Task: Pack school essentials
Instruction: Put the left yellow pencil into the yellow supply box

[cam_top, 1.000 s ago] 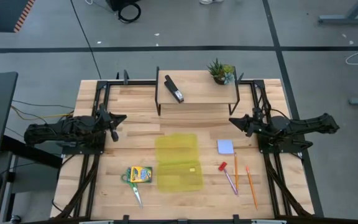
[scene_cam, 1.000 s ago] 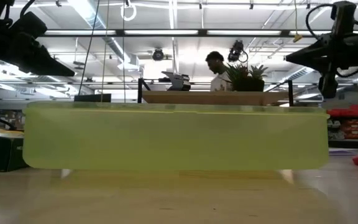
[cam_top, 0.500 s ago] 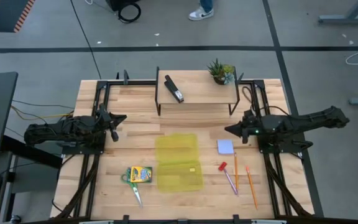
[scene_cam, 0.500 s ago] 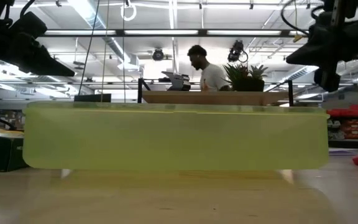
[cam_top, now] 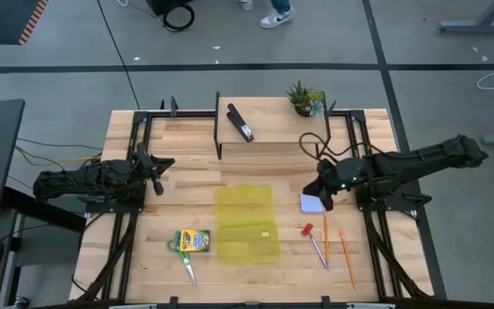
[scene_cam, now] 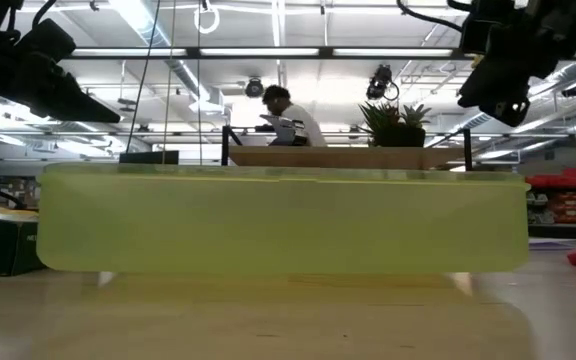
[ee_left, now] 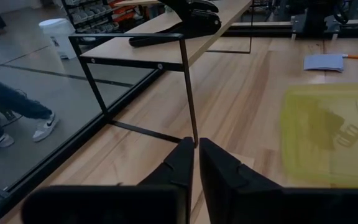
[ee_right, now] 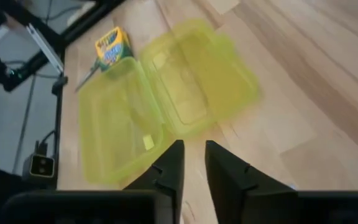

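The open yellow-green translucent case [cam_top: 245, 223] lies flat at the table's middle. The crayon box [cam_top: 193, 240] rests partly on the green-handled scissors [cam_top: 185, 262], left of the case. On the case's right lie the lavender-blue notepad [cam_top: 310, 205], a red piece [cam_top: 307, 229], a purple pen [cam_top: 318, 251] and two orange pencils [cam_top: 346, 256]. My right gripper [cam_top: 322, 196] hovers above the notepad's far right corner, tipped down, fingers slightly open [ee_right: 194, 152]. My left gripper [cam_top: 158, 165] waits shut near the left edge [ee_left: 196, 158].
A raised wooden shelf [cam_top: 273, 129] at the far side carries the black stapler [cam_top: 240, 123] and a small potted plant [cam_top: 304, 99]. Black metal frame rails run along the table's left and right sides. Bare wood lies between the case and the shelf. A person walks behind the table [scene_cam: 288, 115].
My right gripper has swung from beside the shelf toward the table's left and near side, dropping and tipping downward until it hangs over the notepad. The objects on the table have stayed put. A person has walked across the background.
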Available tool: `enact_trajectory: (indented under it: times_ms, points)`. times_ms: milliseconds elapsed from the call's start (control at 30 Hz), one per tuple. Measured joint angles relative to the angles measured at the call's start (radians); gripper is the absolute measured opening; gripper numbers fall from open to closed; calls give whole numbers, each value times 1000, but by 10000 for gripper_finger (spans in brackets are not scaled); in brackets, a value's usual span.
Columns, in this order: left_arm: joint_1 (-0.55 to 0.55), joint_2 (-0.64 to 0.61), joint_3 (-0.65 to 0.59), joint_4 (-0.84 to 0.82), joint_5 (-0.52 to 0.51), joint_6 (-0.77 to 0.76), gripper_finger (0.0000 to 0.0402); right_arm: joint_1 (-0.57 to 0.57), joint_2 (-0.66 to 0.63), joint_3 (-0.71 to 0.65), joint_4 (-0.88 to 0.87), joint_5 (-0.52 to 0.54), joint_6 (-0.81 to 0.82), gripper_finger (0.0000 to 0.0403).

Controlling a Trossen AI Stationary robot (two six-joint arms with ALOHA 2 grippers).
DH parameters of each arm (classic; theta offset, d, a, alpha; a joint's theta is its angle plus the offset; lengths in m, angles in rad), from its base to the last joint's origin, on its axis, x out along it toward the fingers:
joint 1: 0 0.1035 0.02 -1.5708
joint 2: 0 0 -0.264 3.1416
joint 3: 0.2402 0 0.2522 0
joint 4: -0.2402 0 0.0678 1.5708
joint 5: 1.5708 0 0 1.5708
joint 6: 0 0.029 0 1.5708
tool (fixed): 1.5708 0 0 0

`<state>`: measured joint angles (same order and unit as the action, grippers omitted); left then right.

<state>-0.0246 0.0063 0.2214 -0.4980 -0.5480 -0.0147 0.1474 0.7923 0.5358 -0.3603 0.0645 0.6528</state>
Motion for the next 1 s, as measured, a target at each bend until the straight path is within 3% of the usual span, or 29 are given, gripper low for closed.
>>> enact_trajectory:
  times_ms: [333, 600, 1000]
  points:
    - [0, 0, 0, 0, 0, 0, 38, 0, 180, 88, 0, -32, -98, 160]
    - [0, 0, 0, 0, 0, 0, 31, 0, 266, 136, 12, -24, -128, 181]
    - [0, 0, 0, 0, 0, 0, 39, 0, 342, 137, 6, -21, 116, 183]
